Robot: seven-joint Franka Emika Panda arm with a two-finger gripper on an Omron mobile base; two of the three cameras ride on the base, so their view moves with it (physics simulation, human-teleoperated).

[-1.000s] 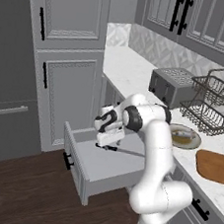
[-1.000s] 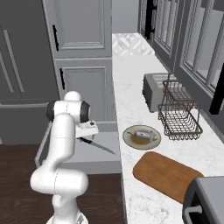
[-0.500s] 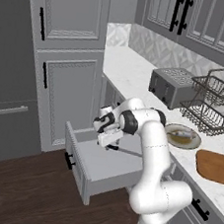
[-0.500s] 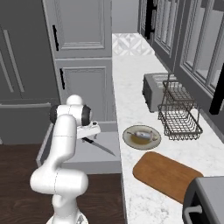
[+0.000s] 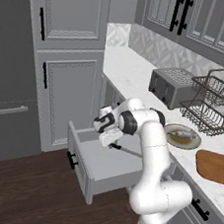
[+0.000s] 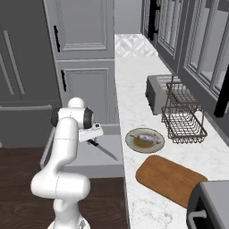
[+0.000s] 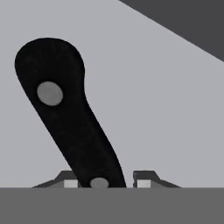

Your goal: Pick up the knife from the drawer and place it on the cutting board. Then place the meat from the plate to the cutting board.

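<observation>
Neither step is done: the knife (image 6: 103,150) lies in the open drawer (image 5: 102,168), its handle between the gripper's (image 7: 104,180) seemingly unclosed fingers, while the meat (image 6: 144,137) sits on the plate (image 6: 132,142) beside the bare cutting board (image 6: 172,179).

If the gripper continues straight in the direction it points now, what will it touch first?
Most likely the knife. The gripper points down into the open drawer, and the black handle lies between its fingertips. Whether they already touch it is unclear. Beyond the handle is only the drawer's grey floor.
</observation>
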